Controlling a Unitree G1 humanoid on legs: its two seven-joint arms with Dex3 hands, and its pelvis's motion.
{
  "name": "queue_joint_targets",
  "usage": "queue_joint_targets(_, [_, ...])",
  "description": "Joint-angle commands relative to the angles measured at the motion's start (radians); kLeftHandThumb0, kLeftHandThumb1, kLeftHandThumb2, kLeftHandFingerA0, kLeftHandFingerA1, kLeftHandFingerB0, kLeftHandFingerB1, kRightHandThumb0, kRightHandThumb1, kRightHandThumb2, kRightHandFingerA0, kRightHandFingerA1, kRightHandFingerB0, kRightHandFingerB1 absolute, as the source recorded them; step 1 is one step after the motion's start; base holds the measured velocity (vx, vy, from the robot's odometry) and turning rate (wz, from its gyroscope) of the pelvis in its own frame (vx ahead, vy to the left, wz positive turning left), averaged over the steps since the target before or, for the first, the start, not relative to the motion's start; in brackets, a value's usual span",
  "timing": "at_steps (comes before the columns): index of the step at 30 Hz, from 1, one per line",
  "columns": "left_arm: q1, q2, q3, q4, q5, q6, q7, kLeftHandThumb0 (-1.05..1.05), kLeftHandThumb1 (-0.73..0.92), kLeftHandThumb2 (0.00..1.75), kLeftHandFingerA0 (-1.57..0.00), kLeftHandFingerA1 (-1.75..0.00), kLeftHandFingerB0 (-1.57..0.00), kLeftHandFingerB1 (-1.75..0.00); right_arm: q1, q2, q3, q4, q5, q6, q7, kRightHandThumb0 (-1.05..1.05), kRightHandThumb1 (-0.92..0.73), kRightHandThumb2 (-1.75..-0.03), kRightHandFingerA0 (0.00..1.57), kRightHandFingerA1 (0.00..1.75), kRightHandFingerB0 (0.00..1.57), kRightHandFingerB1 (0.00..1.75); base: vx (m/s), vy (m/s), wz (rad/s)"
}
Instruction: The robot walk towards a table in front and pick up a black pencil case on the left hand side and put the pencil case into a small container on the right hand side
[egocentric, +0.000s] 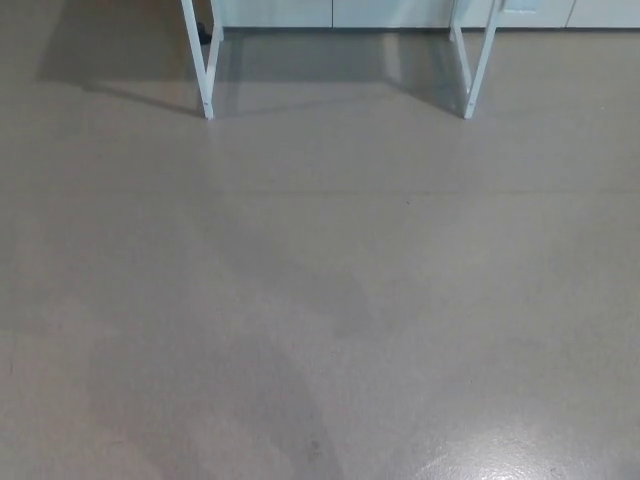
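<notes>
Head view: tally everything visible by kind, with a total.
White table legs: 2 (left, right)
Grey floor: 1
Pale cabinet base along the top edge: 1
Robot hands: 0
Pencil case or container: 0
Total: 4

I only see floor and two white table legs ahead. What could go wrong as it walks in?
1. Only the left leg and right leg show. The tabletop, pencil case and container are out of view, so stopping distance may be misjudged.
2. Glare on the floor hints at a smooth surface; a foot could slip.
3. Neither hand is in view to check.
</notes>
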Motion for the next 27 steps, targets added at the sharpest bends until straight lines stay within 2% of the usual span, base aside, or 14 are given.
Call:
queue_joint_targets(1, [0.026,0.02,0.015,-0.013,-0.054,-0.006,-0.056,-0.21,0.54,0.56,-0.29,-0.38,-0.24,-0.31,0.007,-0.019,-0.008,0.034,0.022,-0.072,0.038,-0.58,-0.45,-0.55,0.92,0.55,0.64,0.49,0.0,0.0,0.0])
queue_joint_targets(6, [0.061,0.028,0.002,-0.004,-0.046,-0.033,-0.073,-0.23,0.54,0.56,-0.27,-0.39,-0.22,-0.31,0.047,-0.018,-0.003,0.041,0.017,-0.105,0.042,-0.58,-0.46,-0.55,0.93,0.53,0.66,0.48,0.0,0.0,0.0])
queue_joint_targets(7, [0.07,0.026,0.002,0.007,-0.051,-0.048,-0.086,-0.26,0.51,0.6,-0.24,-0.42,-0.24,-0.35,0.055,-0.019,-0.002,0.048,0.015,-0.108,0.041,-0.56,-0.46,-0.55,0.92,0.52,0.64,0.47,0.0,0.0,0.0])
queue_joint_targets(11, [0.082,0.023,-0.001,0.015,-0.046,-0.054,-0.071,-0.23,0.54,0.56,-0.29,-0.39,-0.26,-0.32,0.068,-0.02,-0.002,0.055,0.016,-0.12,0.045,-0.56,-0.46,-0.55,0.91,0.53,0.63,0.48,0.0,0.0,0.0])
queue_joint_targets(16, [0.085,0.027,-0.001,0.031,-0.052,-0.068,-0.084,-0.25,0.51,0.6,-0.24,-0.41,-0.24,-0.35,0.064,-0.02,0.003,0.072,0.008,-0.123,0.042,-0.56,-0.47,-0.56,0.9,0.55,0.65,0.48,0.0,0.0,0.0])
queue_joint_targets(19, [0.084,0.025,0.004,0.041,-0.06,-0.071,-0.092,-0.2,0.53,0.56,-0.29,-0.41,-0.25,-0.32,0.07,-0.021,0.007,0.076,0.006,-0.136,0.042,-0.57,-0.47,-0.55,0.88,0.57,0.64,0.49,0.0,0.0,0.0])
queue_joint_targets(23, [0.082,0.024,0.004,0.048,-0.061,-0.071,-0.086,-0.24,0.49,0.59,-0.27,-0.42,-0.26,-0.36,0.073,-0.021,0.009,0.074,0.006,-0.142,0.042,-0.56,-0.47,-0.55,0.91,0.56,0.65,0.49,0.0,0.0,0.0])
queue_joint_targets(27, [0.078,0.026,0.001,0.049,-0.061,-0.077,-0.094,-0.2,0.53,0.56,-0.3,-0.42,-0.25,-0.32,0.063,-0.022,0.013,0.079,0.002,-0.138,0.037,-0.57,-0.46,-0.55,0.9,0.57,0.64,0.5,-0.05,-0.004,0.0])
